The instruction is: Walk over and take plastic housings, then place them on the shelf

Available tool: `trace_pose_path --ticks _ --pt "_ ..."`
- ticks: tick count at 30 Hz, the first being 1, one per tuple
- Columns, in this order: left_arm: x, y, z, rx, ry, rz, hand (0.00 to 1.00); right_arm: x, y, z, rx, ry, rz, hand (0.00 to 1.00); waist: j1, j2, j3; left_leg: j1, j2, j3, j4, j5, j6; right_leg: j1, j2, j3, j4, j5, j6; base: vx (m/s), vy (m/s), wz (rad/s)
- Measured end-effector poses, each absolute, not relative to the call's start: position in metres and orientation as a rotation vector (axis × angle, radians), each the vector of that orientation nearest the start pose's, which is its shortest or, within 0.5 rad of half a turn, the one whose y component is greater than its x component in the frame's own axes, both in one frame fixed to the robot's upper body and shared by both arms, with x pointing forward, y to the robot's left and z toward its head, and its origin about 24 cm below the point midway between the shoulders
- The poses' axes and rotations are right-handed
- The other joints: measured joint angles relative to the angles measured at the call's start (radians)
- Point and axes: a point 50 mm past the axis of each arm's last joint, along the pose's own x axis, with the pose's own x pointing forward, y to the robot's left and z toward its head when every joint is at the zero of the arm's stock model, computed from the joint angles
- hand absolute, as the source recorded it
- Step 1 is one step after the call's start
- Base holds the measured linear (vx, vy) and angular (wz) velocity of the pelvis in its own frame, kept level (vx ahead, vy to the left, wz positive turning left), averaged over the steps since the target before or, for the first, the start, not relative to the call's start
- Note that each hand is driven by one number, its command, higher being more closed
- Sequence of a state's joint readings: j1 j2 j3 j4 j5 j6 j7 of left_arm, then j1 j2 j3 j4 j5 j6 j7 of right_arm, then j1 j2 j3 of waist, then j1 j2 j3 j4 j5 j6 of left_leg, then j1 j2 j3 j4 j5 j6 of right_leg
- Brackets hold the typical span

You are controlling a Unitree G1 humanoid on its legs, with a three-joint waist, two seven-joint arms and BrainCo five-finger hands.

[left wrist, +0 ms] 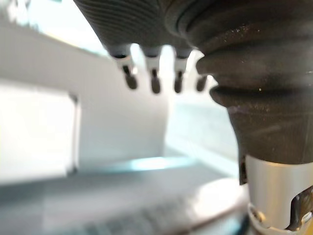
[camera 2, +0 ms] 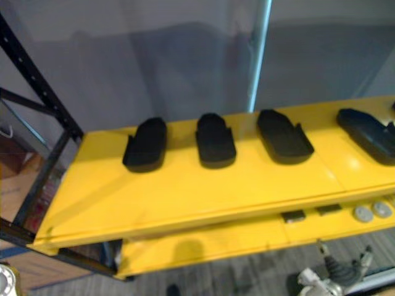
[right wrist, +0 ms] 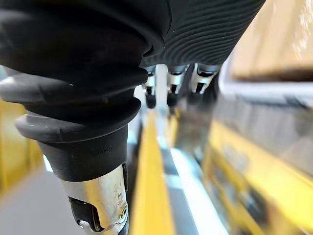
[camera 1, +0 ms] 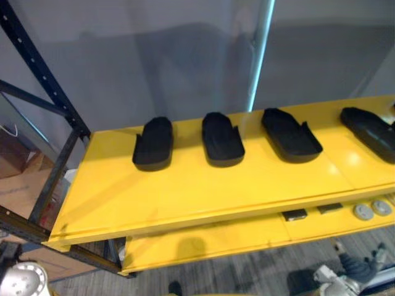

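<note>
The fingers (left wrist: 155,83) of my left hand (left wrist: 137,29) hang loose and a little apart. They hold nothing. The fingers (right wrist: 171,95) of my right hand (right wrist: 205,29) hang loose too, and they hold nothing. My right hand is low down, below the front of the yellow shelf (camera 1: 203,191), near its right end.

At least five black plastic housings (camera 2: 215,140) lie in a row on top of the shelf. None of them touches another. The first housing (camera 1: 153,143) is nearest the shelf's left end. The second housing (camera 1: 222,139) comes next, then the third housing (camera 1: 290,134). The fourth housing (camera 1: 370,131) is further right.

Under the shelf is a lower board (camera 1: 210,243), and it is yellow too. On it, below the shelf's right end, lie two small dark blocks (camera 1: 295,214) and two grey round discs (camera 1: 363,212).

A black post (camera 1: 43,86) holds up the shelf's left end. A grey wall (camera 1: 154,61) stands behind the shelf.
</note>
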State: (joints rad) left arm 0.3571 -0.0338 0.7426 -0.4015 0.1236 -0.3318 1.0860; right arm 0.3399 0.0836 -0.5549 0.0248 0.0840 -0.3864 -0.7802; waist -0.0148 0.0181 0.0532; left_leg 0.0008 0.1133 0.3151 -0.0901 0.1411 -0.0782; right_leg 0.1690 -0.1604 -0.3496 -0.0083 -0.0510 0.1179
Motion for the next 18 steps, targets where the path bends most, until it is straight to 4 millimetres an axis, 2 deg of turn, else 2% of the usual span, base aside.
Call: trace_pose_path --ticks 1,4,6,7,10,13,15,16,18 --pt "0.053 0.314 0.107 0.304 -0.573 1.836 0.00 0.092 -0.300 0.027 -0.034 -0.167 -1.495 0.00 -0.001 -0.005 -0.003 0.005 0.001 0.008 0.000 -0.005 0.001 0.007 -0.001 -0.003 -0.005 0.005 0.008 0.00 0.000 0.00" --pt "0.048 0.310 0.103 0.295 -0.566 1.876 0.00 0.097 -0.297 0.060 -0.049 -0.371 -1.496 0.00 0.001 -0.012 -0.007 0.011 0.006 0.026 0.000 -0.007 0.002 0.010 -0.001 -0.004 -0.006 0.005 0.009 0.02 0.002 -0.05" --pt "0.046 0.310 0.093 0.297 -0.518 1.893 0.00 0.104 -0.292 0.089 -0.019 -0.570 -1.446 0.00 0.002 -0.020 -0.011 0.013 0.006 0.029 0.000 -0.008 0.003 0.011 -0.003 -0.009 -0.008 0.001 0.010 0.01 0.001 -0.02" --pt "0.045 0.311 0.092 0.300 -0.507 1.895 0.00 0.105 -0.291 0.093 -0.013 -0.599 -1.436 0.00 0.003 -0.021 -0.012 0.013 0.006 0.030 0.000 -0.008 0.003 0.011 -0.003 -0.009 -0.009 0.000 0.011 0.00 0.000 0.00" --pt "0.041 0.316 0.069 0.322 -0.371 1.917 0.00 0.118 -0.283 0.120 0.004 -0.782 -1.259 0.00 0.011 -0.029 -0.019 0.013 0.005 0.044 0.000 -0.012 0.002 0.010 -0.023 -0.072 -0.008 0.007 0.031 0.04 0.013 -0.11" --pt "0.030 0.320 0.019 0.335 -0.065 1.911 0.00 0.138 -0.277 0.145 0.021 -0.895 -0.979 0.00 0.009 -0.031 -0.023 0.005 -0.002 0.038 0.000 -0.011 -0.001 0.007 -0.030 -0.089 -0.009 0.014 0.041 0.04 0.006 0.05" --pt "0.017 0.314 -0.030 0.279 0.230 1.881 0.00 0.158 -0.271 0.166 0.036 -0.975 -0.773 0.00 0.007 -0.042 -0.027 -0.021 -0.007 0.012 0.000 -0.005 0.000 -0.001 -0.029 -0.112 -0.005 0.019 0.040 0.05 -0.004 0.29" --pt "0.012 0.311 -0.040 0.265 0.295 1.872 0.00 0.164 -0.269 0.171 0.034 -0.991 -0.723 0.00 0.007 -0.043 -0.028 -0.023 -0.008 0.003 0.000 -0.004 0.000 -0.001 -0.029 -0.116 -0.003 0.021 0.040 0.05 -0.010 0.24" --pt "-0.004 0.300 -0.071 0.184 0.499 1.809 0.00 0.190 -0.259 0.187 -0.005 -0.994 -0.544 0.00 0.019 -0.071 -0.031 -0.024 -0.010 -0.006 0.000 -0.002 -0.002 0.002 -0.028 -0.120 -0.001 0.021 0.040 0.05 -0.012 0.11"
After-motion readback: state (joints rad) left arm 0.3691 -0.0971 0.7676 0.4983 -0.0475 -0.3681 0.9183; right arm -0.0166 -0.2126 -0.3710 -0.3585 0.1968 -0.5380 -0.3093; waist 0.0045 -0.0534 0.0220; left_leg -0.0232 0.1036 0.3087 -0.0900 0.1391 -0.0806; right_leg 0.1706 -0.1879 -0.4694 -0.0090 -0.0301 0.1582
